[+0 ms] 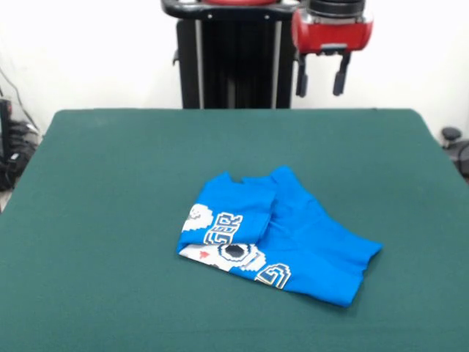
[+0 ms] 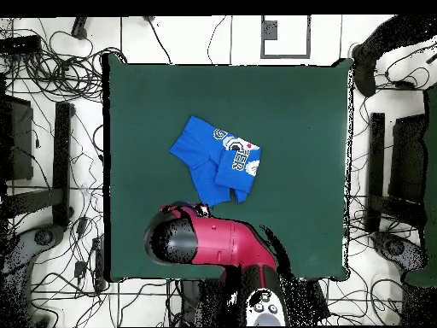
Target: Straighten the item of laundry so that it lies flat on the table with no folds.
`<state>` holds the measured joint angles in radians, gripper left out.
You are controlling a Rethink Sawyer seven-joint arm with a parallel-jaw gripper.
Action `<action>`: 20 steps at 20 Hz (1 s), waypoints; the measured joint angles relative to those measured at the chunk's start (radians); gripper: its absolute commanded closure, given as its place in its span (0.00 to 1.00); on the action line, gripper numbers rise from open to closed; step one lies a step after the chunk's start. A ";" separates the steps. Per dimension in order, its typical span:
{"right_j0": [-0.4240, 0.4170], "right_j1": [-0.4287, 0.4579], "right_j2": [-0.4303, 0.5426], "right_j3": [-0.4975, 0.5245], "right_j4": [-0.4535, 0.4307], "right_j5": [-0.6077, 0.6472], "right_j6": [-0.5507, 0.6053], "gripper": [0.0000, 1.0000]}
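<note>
The item of laundry [image 1: 282, 231], a bright blue T-shirt, lies crumpled and folded over itself near the middle of the green table [image 1: 110, 191]. Part of its white, black and red graphic with lettering shows along its near left side. From above, the shirt [image 2: 209, 158] sits just beyond the arm's red wrist. My gripper [image 1: 321, 75] hangs high above the table's far edge, well clear of the shirt, open, with nothing between its two dark fingers [image 1: 301, 77]. In the overhead view the arm's red body [image 2: 213, 243] hides the gripper.
The green table [image 2: 290, 111] stretches wide on all sides of the shirt. Cables, chairs and dark equipment [image 2: 51, 171] crowd the floor around it. The black pedestal [image 1: 234, 59] stands behind the far edge.
</note>
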<state>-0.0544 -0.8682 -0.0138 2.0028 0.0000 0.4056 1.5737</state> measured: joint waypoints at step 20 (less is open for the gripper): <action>-0.018 0.013 -0.118 -0.040 0.044 0.026 0.001 0.00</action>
<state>-0.0725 -0.8551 -0.1319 1.9631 0.0445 0.4318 1.5745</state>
